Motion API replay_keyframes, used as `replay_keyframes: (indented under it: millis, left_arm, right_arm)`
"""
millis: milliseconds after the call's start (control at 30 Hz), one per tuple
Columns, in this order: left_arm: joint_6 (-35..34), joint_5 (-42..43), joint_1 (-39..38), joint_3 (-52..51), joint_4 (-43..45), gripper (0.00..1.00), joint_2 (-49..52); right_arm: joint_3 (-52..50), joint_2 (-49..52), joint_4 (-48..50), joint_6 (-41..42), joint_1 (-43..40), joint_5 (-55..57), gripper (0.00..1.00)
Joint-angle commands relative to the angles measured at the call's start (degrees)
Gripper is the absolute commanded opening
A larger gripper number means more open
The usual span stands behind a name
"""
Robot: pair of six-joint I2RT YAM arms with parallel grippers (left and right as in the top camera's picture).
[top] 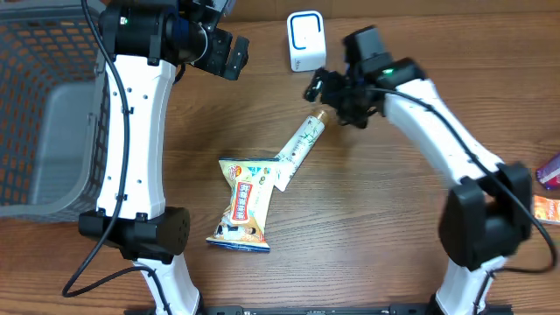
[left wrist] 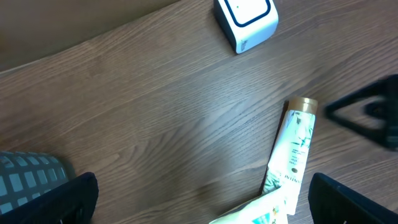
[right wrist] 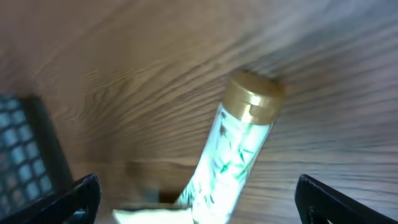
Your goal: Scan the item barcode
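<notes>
Jaws spread, the right gripper (top: 338,102) hovers above the gold cap (right wrist: 252,96) of the tube (top: 300,143), probably light, squashy and slick, best pinched just beside that stiff cap

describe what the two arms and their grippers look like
Both arms are glossy white shells joined by chunky black joints. The left arm has small dark dots down its side, and the right arm shows a small green light near its wrist. Thin black cables trail along both. The left gripper and right gripper are black and angular.
</notes>
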Motion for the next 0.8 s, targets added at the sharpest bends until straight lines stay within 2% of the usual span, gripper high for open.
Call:
replay_keyframes:
  millis: [0, 133, 267, 767]
  left_arm:
    - [-0.8, -0.2, 0.2, 0.3, 0.0, 1.0, -0.4]
    - [-0.8, -0.2, 0.2, 0.3, 0.0, 1.0, -0.4]
    - [-0.8, -0.2, 0.2, 0.3, 0.0, 1.0, -0.4]
    - [-0.8, -0.2, 0.2, 0.3, 0.0, 1.0, -0.4]
  right_arm:
    - [0.2, 4.9, 1.4, 9.7, 0.1, 3.1, 0.97]
    - [0.2, 6.5, 2.2, 12.9, 0.3, 6.4, 0.92]
    - [0.2, 7.0, 4.0, 13.0, 0.7, 10.2, 0.92]
    - [0.2, 11.9, 8.5, 14.3, 1.6, 10.4, 0.89]
